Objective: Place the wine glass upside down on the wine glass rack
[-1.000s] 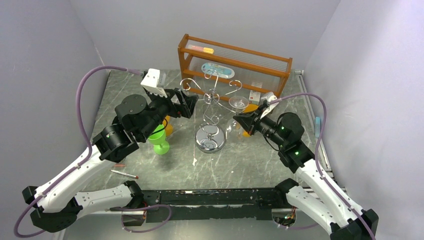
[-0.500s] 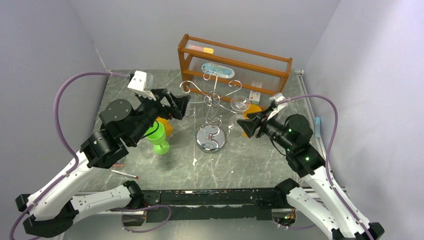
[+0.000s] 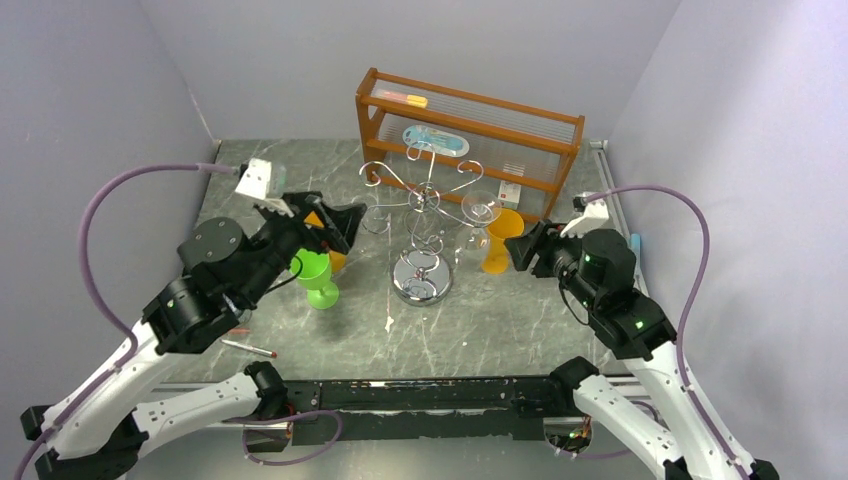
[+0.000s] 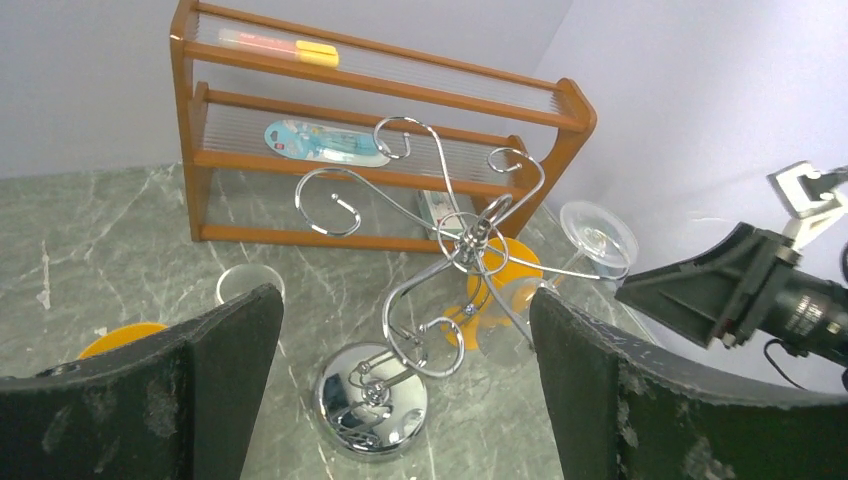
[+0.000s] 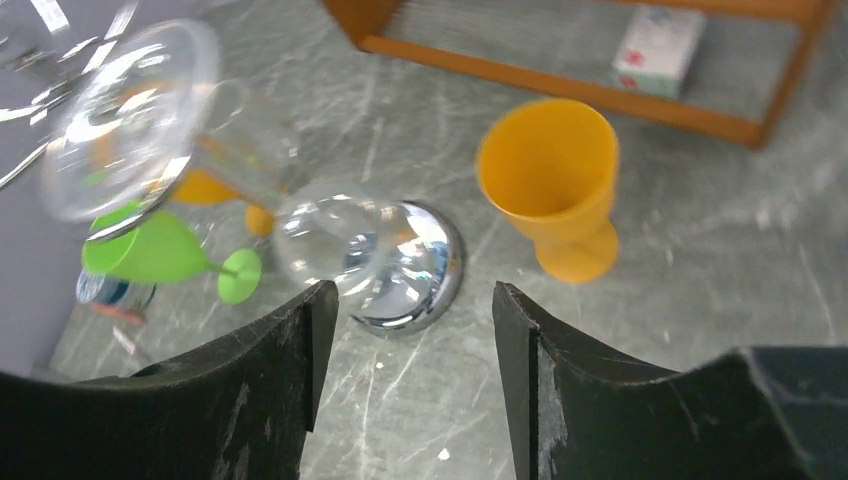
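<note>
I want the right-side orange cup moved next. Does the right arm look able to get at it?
Probably yes: the right hand is open, and the orange cup stands upright just ahead of it with nothing between them. The hanging wine glass sits off to one side.

Our L gripper (image 3: 343, 220) hovers just left of the wine glass rack (image 3: 420, 275), jaws wide apart, nothing btwn. R gripper (image 3: 512, 248) sits right of it, jaws parted, empty; both arms reach fwd.
</note>
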Action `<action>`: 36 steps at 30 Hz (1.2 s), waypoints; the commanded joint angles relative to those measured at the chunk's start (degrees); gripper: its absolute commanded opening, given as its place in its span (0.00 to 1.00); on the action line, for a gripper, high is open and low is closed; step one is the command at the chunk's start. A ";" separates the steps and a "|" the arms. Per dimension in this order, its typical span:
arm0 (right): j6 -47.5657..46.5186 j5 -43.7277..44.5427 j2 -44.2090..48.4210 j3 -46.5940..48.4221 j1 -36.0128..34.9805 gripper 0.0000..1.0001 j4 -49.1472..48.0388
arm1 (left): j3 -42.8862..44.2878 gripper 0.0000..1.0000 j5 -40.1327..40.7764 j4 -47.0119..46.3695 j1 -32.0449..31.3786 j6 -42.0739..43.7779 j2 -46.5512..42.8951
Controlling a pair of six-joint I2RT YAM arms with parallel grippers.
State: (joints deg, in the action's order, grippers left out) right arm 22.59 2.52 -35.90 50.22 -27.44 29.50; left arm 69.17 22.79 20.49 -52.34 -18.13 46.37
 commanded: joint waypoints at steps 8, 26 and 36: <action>27.70 26.96 -13.92 3.86 0.11 0.59 12.16 | -2.98 0.97 -2.09 6.30 -0.22 -4.13 -8.26; 29.59 32.88 -27.85 1.38 1.19 0.44 1.23 | -3.20 0.97 -6.35 5.63 -0.30 -4.34 -6.84; 23.44 20.46 -33.04 5.30 5.80 0.26 2.70 | 1.26 0.97 -2.72 10.88 -0.22 -10.18 -3.32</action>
State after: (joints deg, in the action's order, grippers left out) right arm 48.56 27.20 -66.76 52.60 -23.59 31.18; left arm 67.66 17.41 28.23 -52.34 -24.34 42.87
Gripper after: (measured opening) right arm 0.278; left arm 0.971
